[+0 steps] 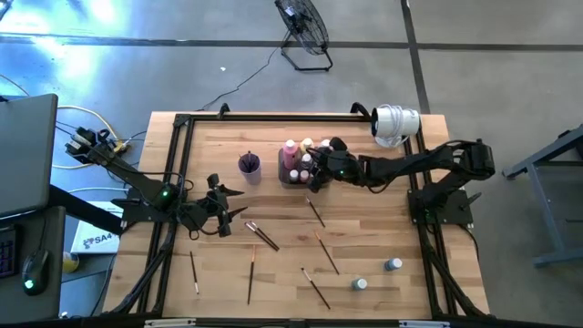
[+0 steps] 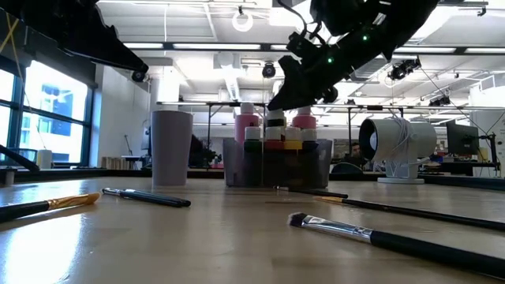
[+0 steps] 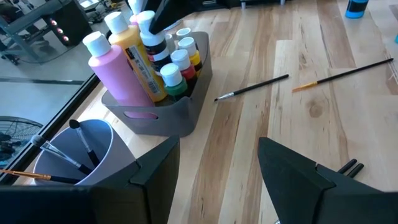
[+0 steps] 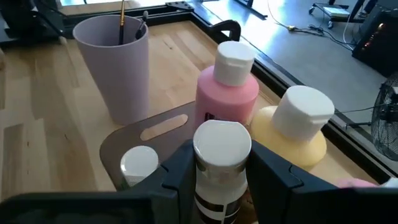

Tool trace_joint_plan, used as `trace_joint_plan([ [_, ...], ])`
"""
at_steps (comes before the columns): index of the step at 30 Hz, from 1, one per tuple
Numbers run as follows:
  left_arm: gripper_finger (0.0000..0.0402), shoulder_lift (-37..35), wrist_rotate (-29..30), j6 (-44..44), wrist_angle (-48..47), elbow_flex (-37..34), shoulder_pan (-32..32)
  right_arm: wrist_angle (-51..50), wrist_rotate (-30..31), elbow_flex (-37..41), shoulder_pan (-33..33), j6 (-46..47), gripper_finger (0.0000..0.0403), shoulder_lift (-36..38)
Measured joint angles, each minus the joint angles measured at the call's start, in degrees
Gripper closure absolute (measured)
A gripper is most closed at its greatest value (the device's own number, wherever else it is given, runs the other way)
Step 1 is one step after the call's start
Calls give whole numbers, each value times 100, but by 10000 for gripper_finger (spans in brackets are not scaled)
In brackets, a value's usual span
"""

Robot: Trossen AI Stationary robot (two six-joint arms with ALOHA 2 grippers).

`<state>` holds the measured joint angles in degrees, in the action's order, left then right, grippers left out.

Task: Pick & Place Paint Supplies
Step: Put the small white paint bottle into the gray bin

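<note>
Clamped on a white-capped bottle (image 4: 217, 163), the right gripper (image 1: 314, 168) sits over the dark grey tray (image 1: 293, 179) just above centre of my overhead frame. My right wrist camera shows both fingers pressed against the bottle's sides, with its dark-banded body between them. Right behind it in that frame stand the pink bottle (image 4: 227, 92) and the yellow-orange bottle (image 4: 297, 129), both upright in the tray, and a tiny white-capped bottle (image 4: 138, 163) sits low at the bottom left. From the table-level camera I can't quite tell whether the held bottle touches the tray floor.

Left gripper (image 1: 224, 211) hangs left of centre in the overhead frame with its fingers spread apart and nothing between them, above bare wood. Its wrist camera looks toward the tray and the purple cup (image 3: 78, 155), which holds a few brushes.

Loose paintbrushes (image 1: 262, 236) lie scattered across the lower half of the table (image 1: 364, 228) in the overhead frame, one more just below the tray. Two small bottles (image 1: 393, 264) stand at the lower right, well apart from the tray. A white fan (image 1: 395, 123) sits at the table's upper right corner.
</note>
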<state>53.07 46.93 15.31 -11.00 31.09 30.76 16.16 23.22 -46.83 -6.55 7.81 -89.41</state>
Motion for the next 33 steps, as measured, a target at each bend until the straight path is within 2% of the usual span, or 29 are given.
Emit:
trace_joint_plan([
  [18, 190, 1, 1, 3, 11, 0, 0, -275, -236, 0, -2, 243, 291, 0],
  [33, 190, 0, -1, 20, 3, 0, 0, -205, -237, -2, 0, 221, 285, -374],
])
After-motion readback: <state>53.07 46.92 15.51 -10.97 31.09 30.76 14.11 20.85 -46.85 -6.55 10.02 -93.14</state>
